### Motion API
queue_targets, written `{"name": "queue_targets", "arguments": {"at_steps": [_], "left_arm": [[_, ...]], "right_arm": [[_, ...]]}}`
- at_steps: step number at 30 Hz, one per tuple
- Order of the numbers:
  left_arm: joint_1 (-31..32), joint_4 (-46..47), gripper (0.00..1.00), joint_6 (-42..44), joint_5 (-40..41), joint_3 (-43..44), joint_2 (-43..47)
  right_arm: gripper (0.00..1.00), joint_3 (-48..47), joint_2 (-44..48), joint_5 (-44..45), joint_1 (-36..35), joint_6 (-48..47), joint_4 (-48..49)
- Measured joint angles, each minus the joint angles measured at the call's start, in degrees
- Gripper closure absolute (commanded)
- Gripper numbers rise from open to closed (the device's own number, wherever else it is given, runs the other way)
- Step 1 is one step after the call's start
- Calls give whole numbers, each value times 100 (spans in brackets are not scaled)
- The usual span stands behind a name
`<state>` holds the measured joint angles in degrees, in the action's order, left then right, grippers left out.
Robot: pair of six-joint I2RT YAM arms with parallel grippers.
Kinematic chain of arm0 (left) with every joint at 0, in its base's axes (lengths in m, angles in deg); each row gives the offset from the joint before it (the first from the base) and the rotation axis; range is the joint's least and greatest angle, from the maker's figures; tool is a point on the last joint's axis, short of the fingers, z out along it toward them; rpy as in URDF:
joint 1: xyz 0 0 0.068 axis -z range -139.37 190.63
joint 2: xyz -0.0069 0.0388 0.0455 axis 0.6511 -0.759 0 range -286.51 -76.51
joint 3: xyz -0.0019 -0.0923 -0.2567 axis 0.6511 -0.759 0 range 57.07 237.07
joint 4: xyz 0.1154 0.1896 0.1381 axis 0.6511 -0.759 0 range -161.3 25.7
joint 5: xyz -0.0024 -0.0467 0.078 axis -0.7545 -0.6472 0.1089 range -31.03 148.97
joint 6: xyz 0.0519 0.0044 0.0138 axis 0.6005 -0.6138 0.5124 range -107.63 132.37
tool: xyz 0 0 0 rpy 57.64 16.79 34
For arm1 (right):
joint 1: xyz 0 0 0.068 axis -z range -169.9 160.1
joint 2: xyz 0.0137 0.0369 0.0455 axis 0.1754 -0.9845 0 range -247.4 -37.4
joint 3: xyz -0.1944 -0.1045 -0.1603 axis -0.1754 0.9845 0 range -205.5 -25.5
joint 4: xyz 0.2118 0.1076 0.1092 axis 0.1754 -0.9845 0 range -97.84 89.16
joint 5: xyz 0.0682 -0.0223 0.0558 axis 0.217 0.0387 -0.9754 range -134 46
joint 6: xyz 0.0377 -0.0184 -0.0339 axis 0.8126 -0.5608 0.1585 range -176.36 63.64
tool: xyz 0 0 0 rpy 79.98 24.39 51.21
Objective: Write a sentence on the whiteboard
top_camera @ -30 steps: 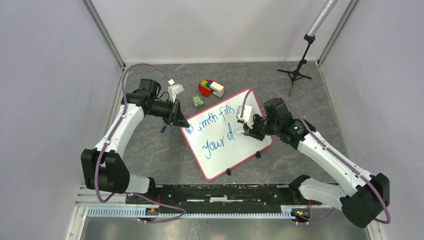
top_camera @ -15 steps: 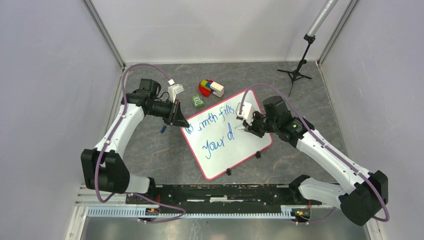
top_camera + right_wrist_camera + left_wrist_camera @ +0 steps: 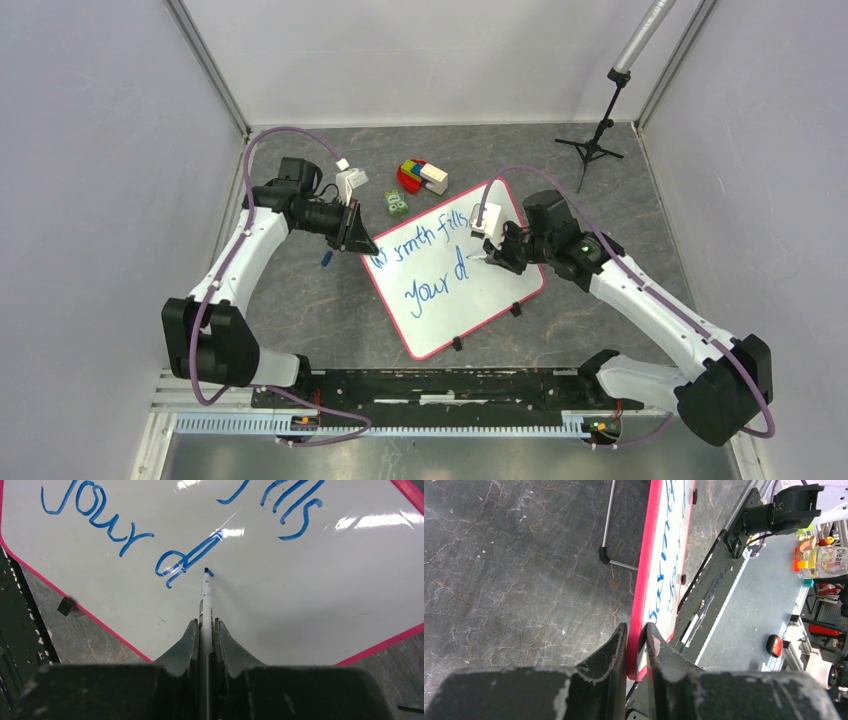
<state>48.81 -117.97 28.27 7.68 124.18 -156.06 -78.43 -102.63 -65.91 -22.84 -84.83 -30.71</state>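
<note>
Blue-tipped marker (image 3: 205,597) pinched in right jaws, left jaws clamped on the whiteboard (image 3: 455,300) rim.

Bright, even overhead light is filling the top view, only soft shadows lying on the tabletop (image 3: 310,300). In the right wrist view white glare streaks are flaring across the whiteboard (image 3: 310,595), while the right gripper (image 3: 636,630) is looming dark and blurred up close.

Tabletop (image 3: 320,310) is lying open lower left; whiteboard (image 3: 470,295) is blocking centre, toy blocks (image 3: 420,176) and tripod (image 3: 597,143) crowding the top.
</note>
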Motion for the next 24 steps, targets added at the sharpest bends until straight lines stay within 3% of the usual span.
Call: {"name": "queue_targets", "arguments": {"at_steps": [24], "left_arm": [[4, 2, 97, 0, -4, 0, 0]], "right_arm": [[100, 352, 192, -184, -4, -146, -55]]}}
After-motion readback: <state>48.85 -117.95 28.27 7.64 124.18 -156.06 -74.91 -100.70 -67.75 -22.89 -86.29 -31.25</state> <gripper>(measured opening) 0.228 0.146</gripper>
